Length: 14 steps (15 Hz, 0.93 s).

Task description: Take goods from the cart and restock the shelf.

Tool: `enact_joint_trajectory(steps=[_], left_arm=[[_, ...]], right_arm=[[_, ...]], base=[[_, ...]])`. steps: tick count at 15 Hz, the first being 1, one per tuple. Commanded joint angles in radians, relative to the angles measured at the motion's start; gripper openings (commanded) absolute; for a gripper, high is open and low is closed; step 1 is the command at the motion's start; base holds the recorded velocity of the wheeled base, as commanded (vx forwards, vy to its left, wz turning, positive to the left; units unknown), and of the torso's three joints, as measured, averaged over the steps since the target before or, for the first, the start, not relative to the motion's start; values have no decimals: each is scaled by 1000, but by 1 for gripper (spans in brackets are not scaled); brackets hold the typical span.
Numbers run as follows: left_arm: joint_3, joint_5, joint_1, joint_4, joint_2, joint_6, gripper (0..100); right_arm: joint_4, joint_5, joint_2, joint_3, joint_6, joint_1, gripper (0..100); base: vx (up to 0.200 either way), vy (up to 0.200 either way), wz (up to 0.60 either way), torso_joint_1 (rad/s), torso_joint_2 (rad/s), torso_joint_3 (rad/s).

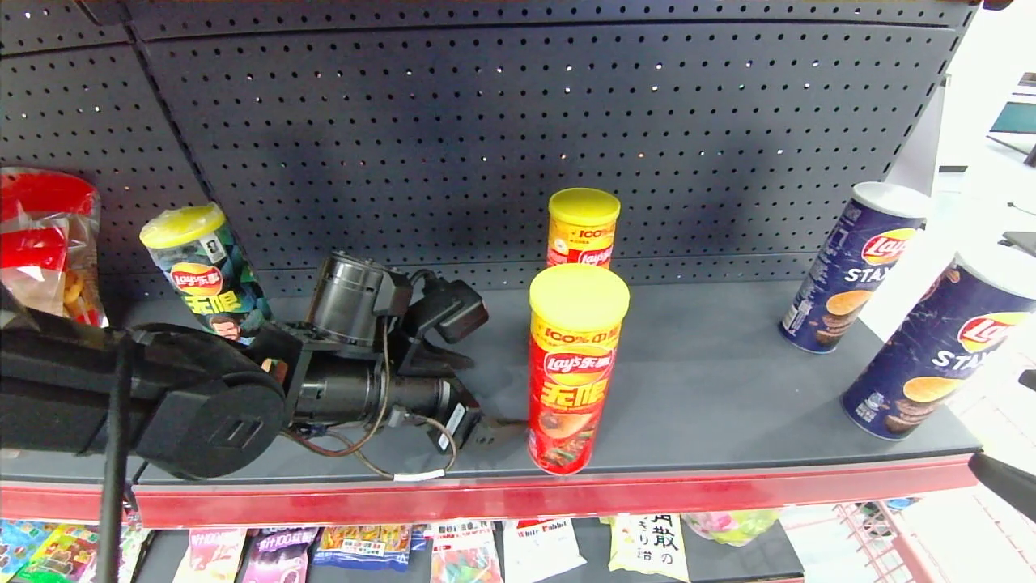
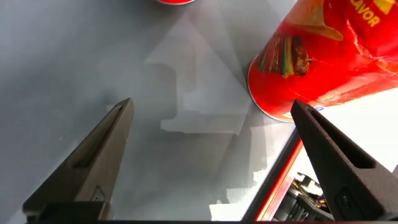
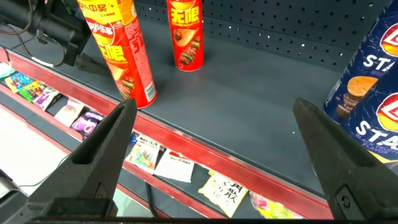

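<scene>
A push to the right seems the step in hand — left gripper [image 2: 211, 104], jaws wide and empty, sits just beside the upright red chip can [image 1: 578, 368] at the front edge of the shelf [image 1: 712, 380] (right gripper [image 3: 214, 102] likewise wide, empty) — so next calls for nudging it further right.

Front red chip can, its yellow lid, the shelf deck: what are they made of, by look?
Front red can: likely cardboard tube, glossy printed wrap, sheen on its side. Yellow lid: seems plastic, satin, moulded rim. Shelf deck: probably painted sheet metal, smooth matte grey with soft reflections.
</scene>
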<state>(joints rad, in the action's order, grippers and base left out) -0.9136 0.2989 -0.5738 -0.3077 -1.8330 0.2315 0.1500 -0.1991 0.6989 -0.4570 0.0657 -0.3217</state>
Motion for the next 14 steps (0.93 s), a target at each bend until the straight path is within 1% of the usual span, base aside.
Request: enact_joint_trajectory(steps=[1,5,14], left_arm=[[-11,0,-3,-1,-8,0,100],[-27,0,-15,-1,-15,-1,100],[-36,-1,-21,-1,-23,-1,100]], right_arm=[[0,0,4,1,0,0,100],[0,0,4,1,0,0,100],[0,0,4,0,0,0,100]], base=[[0,0,0,0,0,0],[0,0,0,0,0,0],[0,0,0,0,0,0]])
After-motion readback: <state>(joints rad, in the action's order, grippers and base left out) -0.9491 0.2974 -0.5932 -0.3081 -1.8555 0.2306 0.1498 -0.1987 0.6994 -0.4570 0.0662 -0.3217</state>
